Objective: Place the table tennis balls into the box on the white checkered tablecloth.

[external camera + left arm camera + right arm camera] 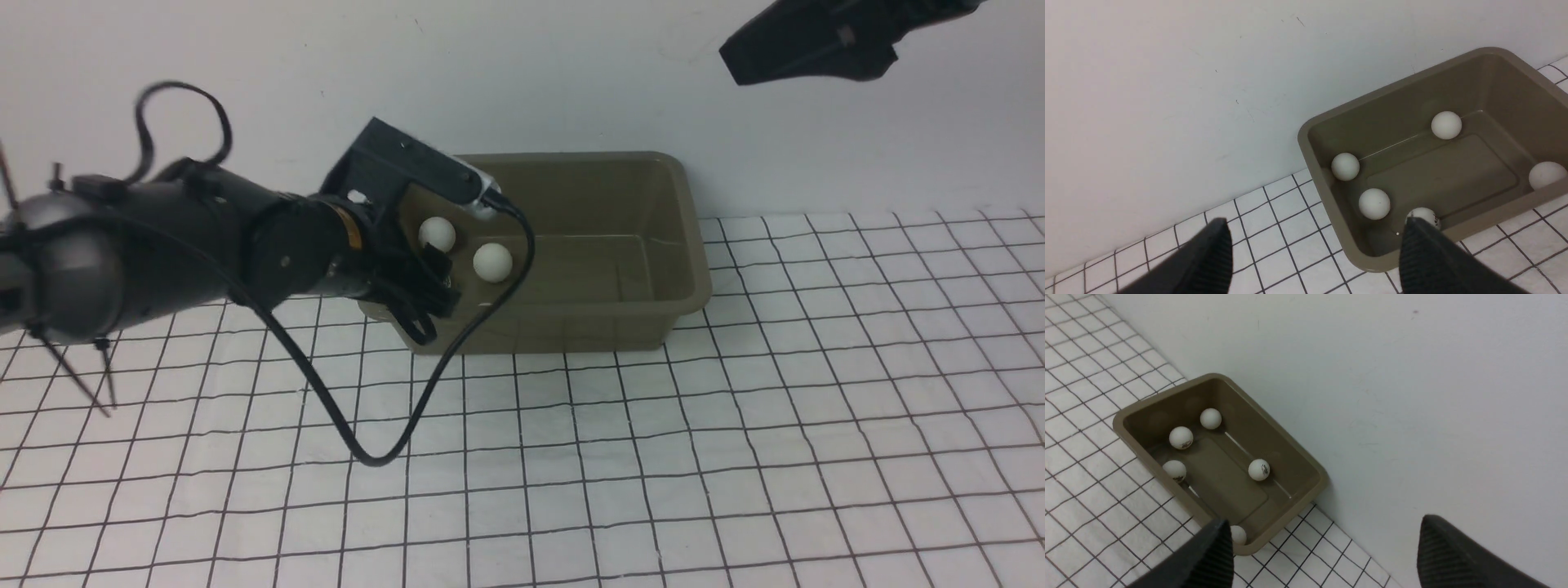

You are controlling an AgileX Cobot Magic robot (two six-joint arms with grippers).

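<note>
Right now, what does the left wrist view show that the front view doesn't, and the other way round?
Only the left wrist view shows all five table tennis balls in the box, and the open left claw empty. Only the front view shows the right claw raised high and the left arm's cable. Both show the box and white checkered tablecloth.

Matt white plastic balls point(1259, 470), smooth olive plastic box point(1298, 492), wrinkled checkered cloth point(735, 457)

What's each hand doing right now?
Left hand: open, empty, beside the box.
Right hand: open, empty, raised above the box.
</note>
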